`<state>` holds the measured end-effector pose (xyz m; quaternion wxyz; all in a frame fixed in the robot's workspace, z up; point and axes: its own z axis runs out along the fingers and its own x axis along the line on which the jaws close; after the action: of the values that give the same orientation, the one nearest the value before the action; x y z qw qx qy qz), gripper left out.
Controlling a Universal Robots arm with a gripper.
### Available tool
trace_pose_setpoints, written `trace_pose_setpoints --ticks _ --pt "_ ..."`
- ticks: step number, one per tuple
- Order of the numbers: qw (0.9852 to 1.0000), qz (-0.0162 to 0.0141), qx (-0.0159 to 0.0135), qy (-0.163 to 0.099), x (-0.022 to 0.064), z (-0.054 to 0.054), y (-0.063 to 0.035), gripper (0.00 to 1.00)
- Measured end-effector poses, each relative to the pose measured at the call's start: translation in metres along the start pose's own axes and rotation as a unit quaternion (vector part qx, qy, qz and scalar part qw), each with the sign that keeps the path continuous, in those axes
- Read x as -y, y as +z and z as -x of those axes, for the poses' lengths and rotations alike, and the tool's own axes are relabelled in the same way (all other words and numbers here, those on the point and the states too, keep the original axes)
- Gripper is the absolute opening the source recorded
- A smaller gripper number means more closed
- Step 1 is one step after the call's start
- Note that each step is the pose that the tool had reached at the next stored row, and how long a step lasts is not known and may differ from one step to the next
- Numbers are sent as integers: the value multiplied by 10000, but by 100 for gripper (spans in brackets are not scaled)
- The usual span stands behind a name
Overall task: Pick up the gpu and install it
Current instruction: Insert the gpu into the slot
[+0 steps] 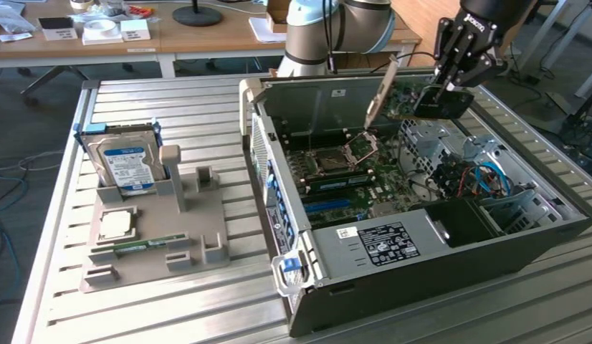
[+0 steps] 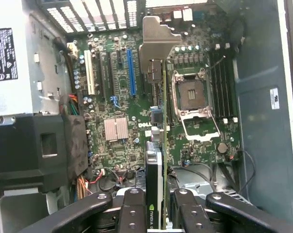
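Observation:
The gpu hangs over the open computer case, near its far wall, with the silvery end bracket slanting down toward the motherboard. My gripper is shut on it at the end with the black cooler. In the wrist view the gpu shows edge-on as a thin green strip, the black cooler sits between my fingers, and the bracket lies at the far end. It hovers above the motherboard, between the blue slot and the open CPU socket.
The silver-grey power supply and a drive cage with cables fill the near and right parts of the case. Left of the case, a grey holder carries a hard drive, a CPU and a RAM stick.

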<state>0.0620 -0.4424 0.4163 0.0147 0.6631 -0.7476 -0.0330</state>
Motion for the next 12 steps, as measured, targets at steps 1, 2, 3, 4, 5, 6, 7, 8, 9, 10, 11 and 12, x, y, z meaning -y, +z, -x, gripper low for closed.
trace_pose_setpoints --ticks 1,2,3,4,5,6,7,8,9,10,11,12 --pt "10000 1 -2 -30 0 0 0 27" --pt "10000 1 -2 -33 0 0 0 27" --pt "10000 1 -3 -33 0 0 0 27" --pt "10000 1 -3 -33 0 0 0 27" --pt "10000 1 -2 -33 0 0 0 27" --pt "10000 1 -2 -33 0 0 0 27" --pt "10000 1 -2 -33 0 0 0 27" --pt "10000 1 -2 -33 0 0 0 27" --pt "10000 1 -2 -33 0 0 0 27" --pt "10000 1 -2 -36 0 0 0 27" --pt "10000 1 -4 -55 0 0 0 27" --pt "10000 2 -6 -87 0 0 1 27"
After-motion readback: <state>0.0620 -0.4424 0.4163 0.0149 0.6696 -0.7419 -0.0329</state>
